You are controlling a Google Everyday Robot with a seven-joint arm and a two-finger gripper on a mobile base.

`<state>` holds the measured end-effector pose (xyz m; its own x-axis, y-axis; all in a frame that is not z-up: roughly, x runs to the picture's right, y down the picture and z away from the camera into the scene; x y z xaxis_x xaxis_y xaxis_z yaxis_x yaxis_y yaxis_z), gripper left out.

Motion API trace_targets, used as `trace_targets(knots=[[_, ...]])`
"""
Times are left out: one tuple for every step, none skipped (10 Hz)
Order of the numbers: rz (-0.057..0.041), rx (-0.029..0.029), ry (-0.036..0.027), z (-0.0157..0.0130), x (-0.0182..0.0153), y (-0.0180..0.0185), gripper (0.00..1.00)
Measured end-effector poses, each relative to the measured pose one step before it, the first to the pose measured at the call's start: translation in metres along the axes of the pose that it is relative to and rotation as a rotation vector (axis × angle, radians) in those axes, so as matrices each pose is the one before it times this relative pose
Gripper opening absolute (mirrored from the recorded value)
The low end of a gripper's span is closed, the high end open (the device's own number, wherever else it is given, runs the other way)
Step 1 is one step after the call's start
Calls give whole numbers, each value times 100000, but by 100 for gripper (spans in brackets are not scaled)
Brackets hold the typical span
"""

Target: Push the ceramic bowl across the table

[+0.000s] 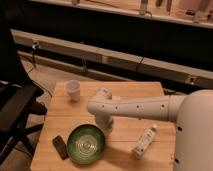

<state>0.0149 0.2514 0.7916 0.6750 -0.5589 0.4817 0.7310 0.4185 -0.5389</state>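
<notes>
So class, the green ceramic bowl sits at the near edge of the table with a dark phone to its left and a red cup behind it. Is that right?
Not quite: the cup is white, not red, as the camera view shows. The rest holds: the green ceramic bowl sits near the table's front edge, with the dark phone to its left. The robot's hand is just beside the bowl's right rim.

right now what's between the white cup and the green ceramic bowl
In the camera view, only bare wooden table lies between the white cup and the green ceramic bowl. The end effector sits at the bowl's right rim, outside that stretch.
</notes>
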Motion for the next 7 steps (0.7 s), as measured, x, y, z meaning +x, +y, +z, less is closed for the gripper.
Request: trace_targets(knots=[[-1466,97,129,40,-536,168,0],[-1672,296,45,-27,-693,134,0],[-750,236,-82,-32,-319,151,0],[-1291,392,-371,-31,-193,123,0],[718,1467,-1162,-179,114,47,0],[1303,-207,244,-21,526,-30,0],[539,-722,342,136,317,-500,0]])
